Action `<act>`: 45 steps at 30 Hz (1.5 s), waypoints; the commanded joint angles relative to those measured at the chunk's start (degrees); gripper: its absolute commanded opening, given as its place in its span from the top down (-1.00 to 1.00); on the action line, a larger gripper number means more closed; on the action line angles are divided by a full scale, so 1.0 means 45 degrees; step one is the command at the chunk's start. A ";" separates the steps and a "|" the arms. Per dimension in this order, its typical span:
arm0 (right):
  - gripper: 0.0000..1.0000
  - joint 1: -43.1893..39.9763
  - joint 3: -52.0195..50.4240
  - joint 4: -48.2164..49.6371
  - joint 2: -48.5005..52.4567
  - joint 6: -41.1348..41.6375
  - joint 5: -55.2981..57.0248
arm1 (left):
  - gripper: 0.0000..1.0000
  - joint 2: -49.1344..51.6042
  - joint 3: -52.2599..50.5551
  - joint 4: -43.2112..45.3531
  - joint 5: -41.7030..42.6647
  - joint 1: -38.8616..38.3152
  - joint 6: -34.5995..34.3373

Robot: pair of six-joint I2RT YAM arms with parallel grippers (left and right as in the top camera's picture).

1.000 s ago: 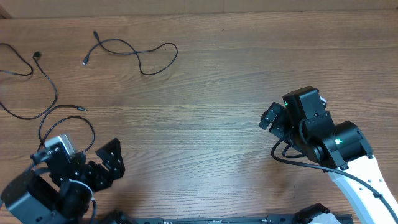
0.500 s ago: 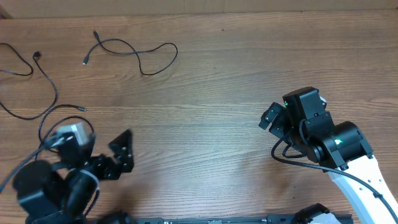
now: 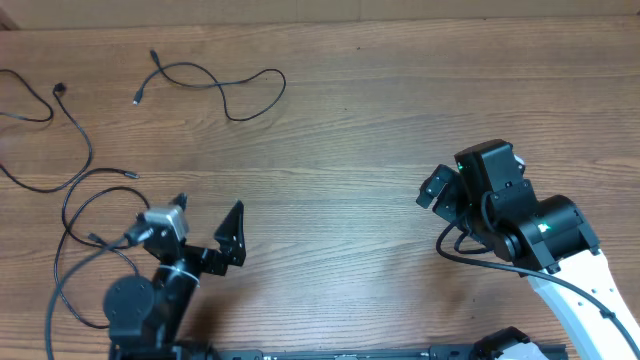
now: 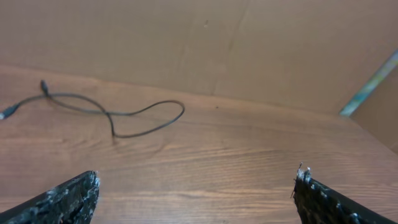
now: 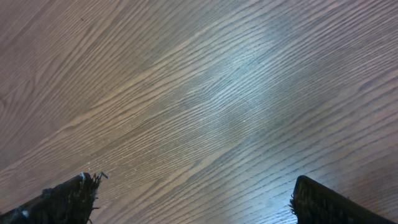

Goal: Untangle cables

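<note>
While several thin black cables lie on the wooden table point(image 3: 350, 100), the left gripper point(image 3: 208, 212) hangs with its jaws spread wide and nothing between them. One looped cable point(image 3: 232, 117) lies well ahead of it and slightly to its left; another cable point(image 3: 90, 150) trails farther off to its left. The right gripper point(image 3: 440, 186), well apart from them all, is equally wide open and empty above the wood grain.

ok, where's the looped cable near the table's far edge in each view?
Overhead: looped cable sits upper left, beyond the left tool.
Left wrist: upper left, lying flat on the wood ahead of the open tool.
Right wrist: not in it.
Shared landmark: the wood-grain table, seen in all three views.
</note>
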 commanded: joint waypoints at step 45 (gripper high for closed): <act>-1.00 -0.0034 0.0170 0.0034 -0.0039 -0.0019 0.0141 | -0.99 -0.3094 -0.5017 0.2803 -0.3861 -0.0748 0.2186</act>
